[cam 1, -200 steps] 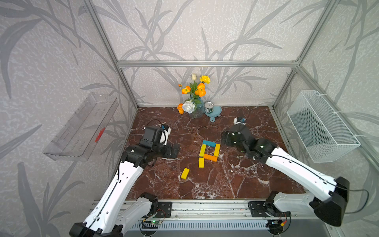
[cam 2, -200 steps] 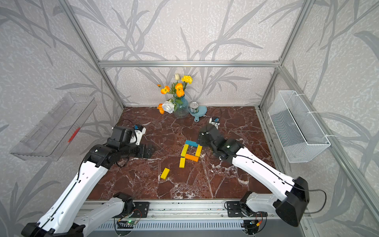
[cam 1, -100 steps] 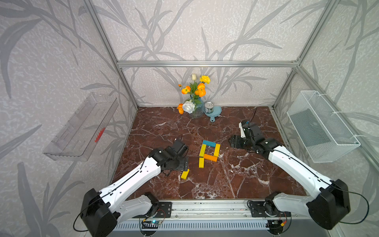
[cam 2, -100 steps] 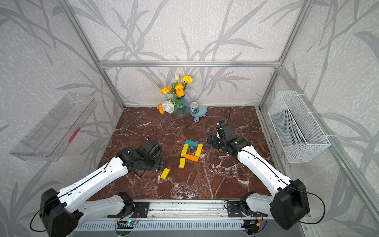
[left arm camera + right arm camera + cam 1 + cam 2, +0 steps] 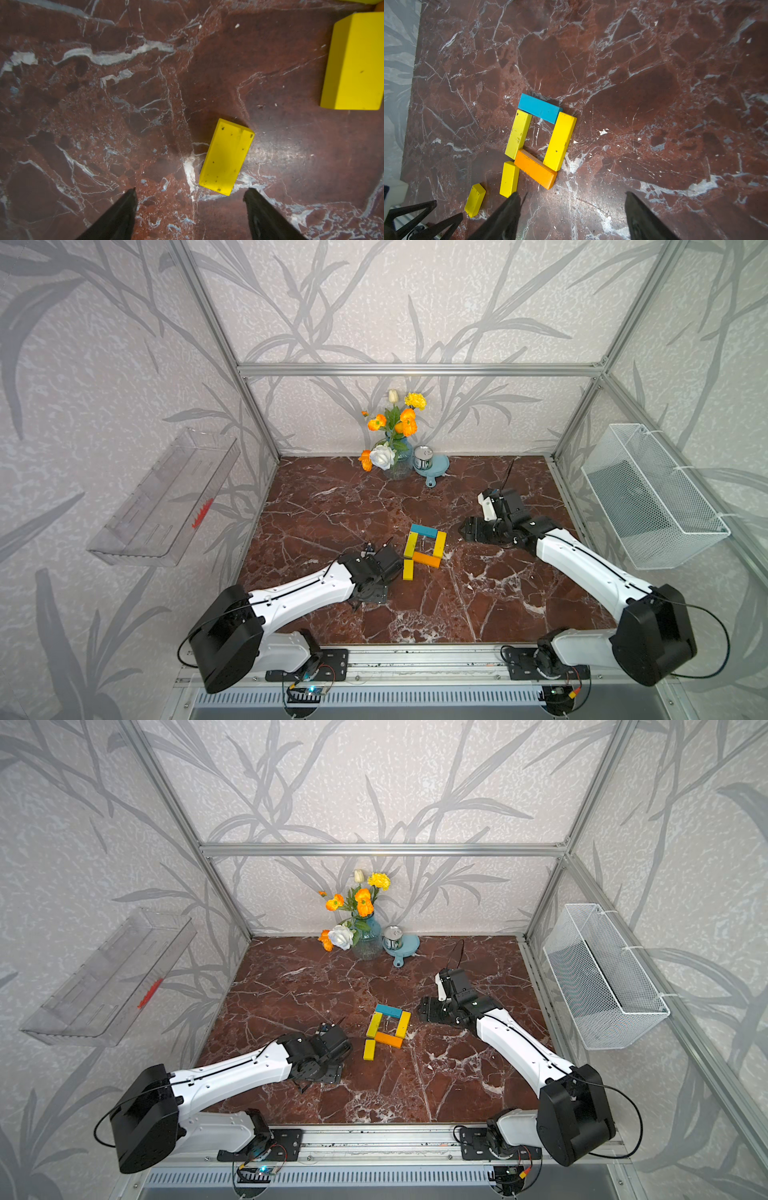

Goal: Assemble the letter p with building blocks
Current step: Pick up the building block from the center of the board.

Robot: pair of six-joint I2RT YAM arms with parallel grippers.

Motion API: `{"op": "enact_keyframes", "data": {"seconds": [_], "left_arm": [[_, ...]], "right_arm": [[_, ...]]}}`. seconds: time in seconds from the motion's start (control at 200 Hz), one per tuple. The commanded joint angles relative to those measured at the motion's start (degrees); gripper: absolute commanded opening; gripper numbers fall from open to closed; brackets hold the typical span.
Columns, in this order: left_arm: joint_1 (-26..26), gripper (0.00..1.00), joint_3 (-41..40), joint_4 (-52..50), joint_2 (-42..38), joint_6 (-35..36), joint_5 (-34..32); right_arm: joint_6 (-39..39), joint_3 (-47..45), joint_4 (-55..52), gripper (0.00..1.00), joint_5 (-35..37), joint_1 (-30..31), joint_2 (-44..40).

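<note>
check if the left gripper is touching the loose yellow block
Apart. The left wrist view shows bare marble between the open left gripper and the loose yellow block, which lies just ahead of it.

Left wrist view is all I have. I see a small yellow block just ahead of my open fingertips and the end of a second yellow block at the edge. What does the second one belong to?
Observer: It is the lower stem block of the letter. Just above it, a blue block, an orange block and two yellow blocks close the loop.
Operator: Where is the right gripper?
Observer: The right gripper is on the far side of the loop from you, open and empty.
</note>
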Motion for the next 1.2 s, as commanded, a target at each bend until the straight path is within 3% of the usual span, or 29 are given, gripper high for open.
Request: {"op": "enact_keyframes", "data": {"seconds": [0.0, 0.16, 0.365, 0.61, 0.705, 0.92, 1.195], "left_arm": [[-0.05, 0.81, -2.82, 4.11, -2.9, -1.56, -0.5], [0.02, 0.81, -3.35, 9.67, -0.68, 2.03, 2.85], [0.1, 0.81, -0.94, 9.09, 3.8, 4.99, 7.17], [0.3, 0.81, 0.28, 7.19, 8.84, 6.75, 7.27], [0.41, 0.78, 0.03, 8.14, 9.21, 6.89, 7.64], [0.87, 0.6, -0.54, 9.93, 10.19, 7.52, 8.96], [1.0, 0.5, -1.28, 10.18, 8.93, 7.2, 9.7]], "right_arm": [[-0.44, -0.72, 0.55, 0.78, -1.12, -0.24, -0.24], [-0.16, -0.87, 0.3, 0.78, -1.52, -0.26, -0.2], [0.52, -1.87, 0.11, 0.78, -1.26, -0.26, -1.54], [1.23, -2.8, -0.28, 0.78, -0.9, -0.35, -2.95], [1.32, -2.99, -0.24, 0.78, -1.0, -0.35, -2.88], [1.36, -3.42, -0.02, 0.78, -1.34, -0.35, -2.31], [1.27, -3.37, 0.31, 0.78, -1.68, -0.35, -1.87]]}}
